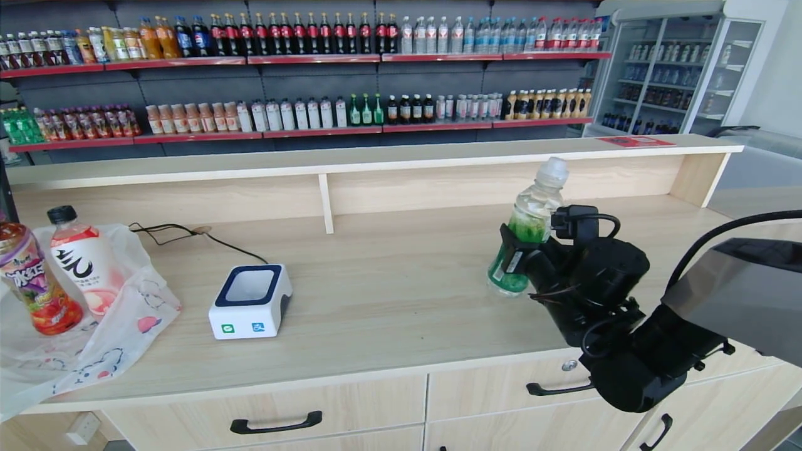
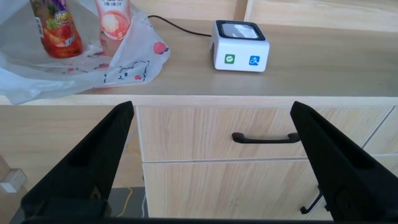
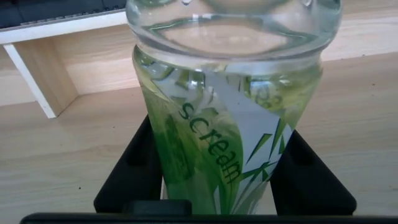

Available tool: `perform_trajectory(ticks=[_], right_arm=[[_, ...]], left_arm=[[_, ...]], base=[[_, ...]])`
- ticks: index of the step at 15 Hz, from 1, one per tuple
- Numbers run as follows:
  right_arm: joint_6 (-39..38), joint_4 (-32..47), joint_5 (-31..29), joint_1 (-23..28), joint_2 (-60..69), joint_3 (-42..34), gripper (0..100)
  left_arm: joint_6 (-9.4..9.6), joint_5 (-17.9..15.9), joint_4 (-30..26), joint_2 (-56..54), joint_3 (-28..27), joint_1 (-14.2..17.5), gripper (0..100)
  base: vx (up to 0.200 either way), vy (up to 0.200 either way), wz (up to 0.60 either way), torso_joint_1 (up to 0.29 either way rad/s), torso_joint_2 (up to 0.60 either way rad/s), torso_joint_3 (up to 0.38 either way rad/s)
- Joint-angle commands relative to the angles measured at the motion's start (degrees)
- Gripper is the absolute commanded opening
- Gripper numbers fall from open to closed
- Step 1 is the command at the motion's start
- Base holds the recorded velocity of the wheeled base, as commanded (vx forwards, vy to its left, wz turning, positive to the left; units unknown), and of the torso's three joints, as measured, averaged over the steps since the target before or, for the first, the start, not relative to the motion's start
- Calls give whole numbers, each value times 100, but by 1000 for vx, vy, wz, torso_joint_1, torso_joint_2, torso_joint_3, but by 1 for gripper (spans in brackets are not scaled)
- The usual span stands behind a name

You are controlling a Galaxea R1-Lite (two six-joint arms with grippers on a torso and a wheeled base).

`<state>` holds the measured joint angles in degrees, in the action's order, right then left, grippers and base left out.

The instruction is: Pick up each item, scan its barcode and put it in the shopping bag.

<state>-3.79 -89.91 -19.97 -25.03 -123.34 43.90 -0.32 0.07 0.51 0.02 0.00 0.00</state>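
My right gripper [image 1: 517, 252] is shut on a clear bottle with a green label and white cap [image 1: 529, 228], held tilted at the counter's right side. The right wrist view has the bottle [image 3: 230, 124] close up between the black fingers [image 3: 134, 171]. A white scanner with a dark blue rim [image 1: 250, 300] sits left of centre. At the far left a white printed shopping bag [image 1: 119, 332] lies crumpled, with a red-labelled bottle [image 1: 34, 279] and a pink-and-white bottle [image 1: 84, 260] upright in it. My left gripper [image 2: 211, 162] hangs open before the drawers, below the bag [image 2: 127, 65] and scanner [image 2: 241, 46].
A black cable [image 1: 188, 235] runs from the scanner toward the back. A raised wooden ledge [image 1: 376, 160] with a divider borders the counter's far side. Bare wood lies between scanner and held bottle. Drawer handles [image 2: 264, 138] front the counter. Drink shelves [image 1: 313, 59] stand behind.
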Motion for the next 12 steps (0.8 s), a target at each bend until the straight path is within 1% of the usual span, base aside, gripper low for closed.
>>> perform_trajectory(ticks=[1,3,6,7,10,12], right_arm=[[-8,-9,2,-37,337,-197,0],[1,-9,2,-116,698,-487,0],[10,-9,-7,-415,1172,-857,0],[1,-9,-7,-723,1418,-1050,0],[-8,-9,-7,-1470,1823,-1305,0],[-16,-9,-7,-1602,2192,-1569,0]], left_arm=[[-3,1,2,-2,0,0,100],[-3,1,2,-2,0,-9,100],[-3,1,2,-2,0,0,100],[-3,1,2,-2,0,0,100],[5,1,-7,-2,0,0,100],[5,1,2,-2,0,0,100]], base=[[0,0,0,0,0,0],[0,0,0,0,0,0],[0,0,0,0,0,0],[0,0,0,0,0,0],[0,0,0,0,0,0],[0,0,0,0,0,0]])
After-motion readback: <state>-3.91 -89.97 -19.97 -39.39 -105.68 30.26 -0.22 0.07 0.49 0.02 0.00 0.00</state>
